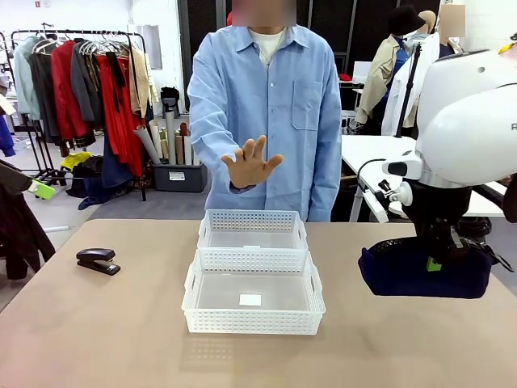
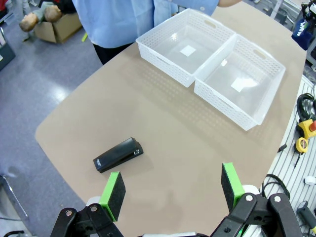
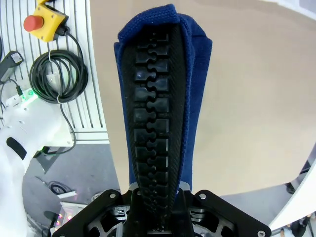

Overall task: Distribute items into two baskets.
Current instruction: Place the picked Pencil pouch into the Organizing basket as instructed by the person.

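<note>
A dark navy pouch (image 1: 424, 272) hangs just above the table at the right, my right gripper (image 1: 434, 263) shut on its top edge. The right wrist view looks down the pouch (image 3: 158, 113) and its black zip band from my right gripper (image 3: 157, 197). Two white lattice baskets stand mid-table, both bare inside: one basket (image 1: 253, 292) nearer me, the other the same size behind it toward the person. A black stapler (image 1: 98, 260) lies at the table's left. My left gripper (image 2: 173, 190) hovers open above the table, the stapler (image 2: 118, 154) just beyond its fingers, the baskets (image 2: 212, 64) farther off.
A person in a light blue shirt stands at the far side with one open hand (image 1: 251, 163) raised over the farther basket. An emergency-stop box (image 3: 45, 19) and coiled cable (image 3: 58, 74) lie on a slatted surface beside the table edge.
</note>
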You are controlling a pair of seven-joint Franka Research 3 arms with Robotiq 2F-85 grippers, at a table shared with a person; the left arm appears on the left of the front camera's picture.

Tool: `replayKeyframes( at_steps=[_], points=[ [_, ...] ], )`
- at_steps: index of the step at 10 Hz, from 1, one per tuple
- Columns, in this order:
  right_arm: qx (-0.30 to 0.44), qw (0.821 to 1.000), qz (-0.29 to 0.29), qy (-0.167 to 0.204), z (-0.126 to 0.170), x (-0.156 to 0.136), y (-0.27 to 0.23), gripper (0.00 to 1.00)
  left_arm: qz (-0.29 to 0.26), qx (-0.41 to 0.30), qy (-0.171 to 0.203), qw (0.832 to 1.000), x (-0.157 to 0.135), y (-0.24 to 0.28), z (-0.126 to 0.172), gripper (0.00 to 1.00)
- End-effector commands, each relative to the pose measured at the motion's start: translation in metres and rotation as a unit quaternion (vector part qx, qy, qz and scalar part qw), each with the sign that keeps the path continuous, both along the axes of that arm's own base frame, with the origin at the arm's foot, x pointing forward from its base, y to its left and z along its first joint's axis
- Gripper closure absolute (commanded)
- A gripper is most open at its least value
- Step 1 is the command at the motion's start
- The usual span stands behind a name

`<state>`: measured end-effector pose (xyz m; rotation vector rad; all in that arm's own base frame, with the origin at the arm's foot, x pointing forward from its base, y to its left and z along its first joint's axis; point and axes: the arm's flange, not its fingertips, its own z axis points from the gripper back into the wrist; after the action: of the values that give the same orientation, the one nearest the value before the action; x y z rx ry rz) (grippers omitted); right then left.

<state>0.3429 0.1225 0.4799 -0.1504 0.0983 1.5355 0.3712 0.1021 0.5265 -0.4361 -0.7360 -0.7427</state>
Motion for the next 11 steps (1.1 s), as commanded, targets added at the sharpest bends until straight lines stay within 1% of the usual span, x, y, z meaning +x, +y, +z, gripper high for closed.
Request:
replayKeyframes(
  at_steps=[1, 11],
  points=[
    [-0.002, 1.0, -0.005, -0.002, 0.0032, -0.0026, 0.0009, 1.0, -0.006, -0.007, -0.009, 1.0, 0.0003, 0.0014, 0.0, 0.0],
    [-0.002, 1.0, -0.005, -0.002, 0.0032, -0.0026, 0.0009, 1.0, -0.006, -0.007, -0.009, 1.0, 0.0003, 0.0014, 0.0, 0.0]
  ],
)
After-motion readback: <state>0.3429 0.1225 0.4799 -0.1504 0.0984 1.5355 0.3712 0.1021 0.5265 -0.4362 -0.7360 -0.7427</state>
